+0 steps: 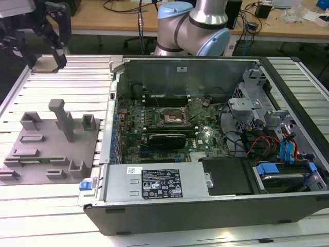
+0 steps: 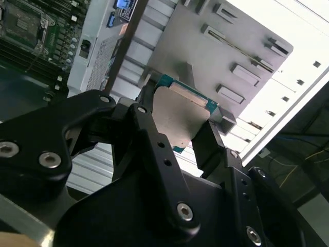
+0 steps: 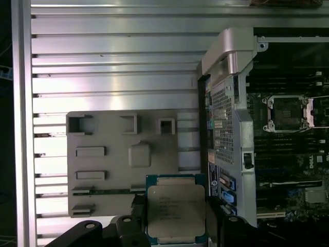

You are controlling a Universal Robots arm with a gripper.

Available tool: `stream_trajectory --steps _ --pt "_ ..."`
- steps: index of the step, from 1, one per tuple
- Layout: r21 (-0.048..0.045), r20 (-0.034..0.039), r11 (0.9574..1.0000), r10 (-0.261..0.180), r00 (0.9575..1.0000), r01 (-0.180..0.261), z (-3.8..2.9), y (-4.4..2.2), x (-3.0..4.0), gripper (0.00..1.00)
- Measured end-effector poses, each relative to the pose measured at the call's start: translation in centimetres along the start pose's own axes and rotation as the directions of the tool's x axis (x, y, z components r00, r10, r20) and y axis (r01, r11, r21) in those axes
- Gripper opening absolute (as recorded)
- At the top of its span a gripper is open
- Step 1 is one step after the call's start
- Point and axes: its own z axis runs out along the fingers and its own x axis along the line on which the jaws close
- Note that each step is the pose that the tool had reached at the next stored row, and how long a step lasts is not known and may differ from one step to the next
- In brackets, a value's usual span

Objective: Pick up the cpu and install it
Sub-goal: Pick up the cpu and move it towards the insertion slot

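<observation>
The cpu (image 2: 182,116) pinched in the gripper (image 2: 180,122).
Both fingers (image 2: 208,144) clamp its opposite edges, silver top showing between them, at the exterior view's upper left.

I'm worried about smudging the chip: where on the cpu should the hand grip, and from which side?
By two opposite thin edges of the cpu, coming from above its flat silver top: it is thin and flat, so only the edges give purchase. In both wrist views the hand pinches it that way.
</observation>
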Motion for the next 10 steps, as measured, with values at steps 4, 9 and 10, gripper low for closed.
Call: stream_trajectory --steps 4,9,10 --pt "0.0000 0.0000 1.0000 0.000 1.0000 0.000 0.07 0.04 -1.19 0.55" --pt "-0.0001 0.0001 1.0000 0.000 1.0000 0.000 0.16 0.09 -2.62 0.55" --pt "-0.0001 0.0001 1.0000 0.000 1.0000 0.000 0.18 0.11 -3.02 0.55"
